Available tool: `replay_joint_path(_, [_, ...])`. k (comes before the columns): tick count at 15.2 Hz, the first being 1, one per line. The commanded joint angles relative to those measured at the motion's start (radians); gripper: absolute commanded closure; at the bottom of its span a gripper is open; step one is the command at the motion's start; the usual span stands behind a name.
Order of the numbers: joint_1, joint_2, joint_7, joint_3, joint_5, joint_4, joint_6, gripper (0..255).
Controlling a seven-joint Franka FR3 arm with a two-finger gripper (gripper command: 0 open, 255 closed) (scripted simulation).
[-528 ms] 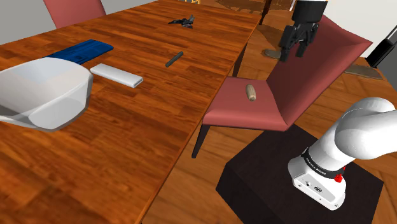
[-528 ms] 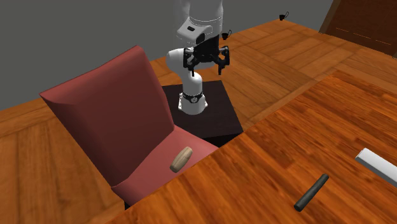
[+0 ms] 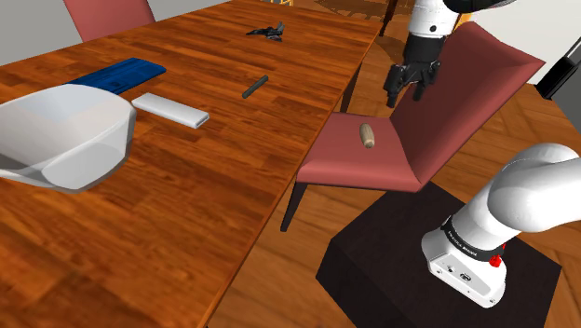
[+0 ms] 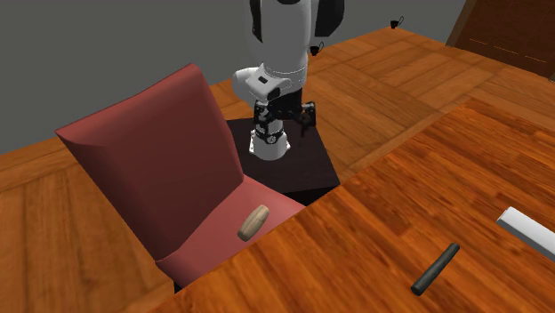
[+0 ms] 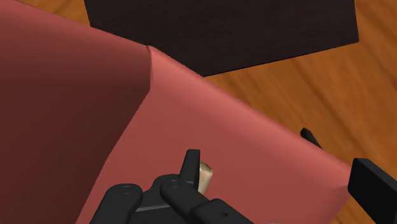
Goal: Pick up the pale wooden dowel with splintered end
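Note:
The pale wooden dowel [image 3: 367,136] lies flat on the seat of a red chair [image 3: 349,158], short and stubby, near the table's edge [image 4: 253,222]. My black gripper [image 3: 407,84] hangs open above the seat, in front of the chair's backrest [image 3: 466,102], higher than the dowel and a little to the shoulder view's right of it. From across the table the gripper [image 4: 285,116] shows to the right of the backrest, fingers apart. In the wrist view one end of the dowel [image 5: 205,177] peeks out beside one finger [image 5: 189,167]; nothing is between the fingers of the gripper [image 5: 273,168].
A wooden table [image 3: 214,177] beside the chair carries a white bowl [image 3: 60,135], a blue flat item [image 3: 121,73], a white bar [image 3: 169,109], a dark rod [image 3: 255,86] and a small dark object [image 3: 268,33]. The dark stand [image 3: 419,261] sits beside the chair.
The gripper has come down and shifted toward the shoulder view's left, closer to the chair seat and dowel. Its fingers stay apart. The dowel has not moved.

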Motion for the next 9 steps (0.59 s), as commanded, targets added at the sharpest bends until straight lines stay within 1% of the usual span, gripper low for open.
replay_joint_path(1, [-0.018,0.029,0.022,0.0,-0.014,-0.034,0.081,0])
replay_joint_path(5, [-0.053,0.113,0.075,0.004,-0.038,-0.09,0.248,0])
replay_joint_path(9, [-0.09,0.22,0.134,0.007,-0.07,-0.123,0.414,0])
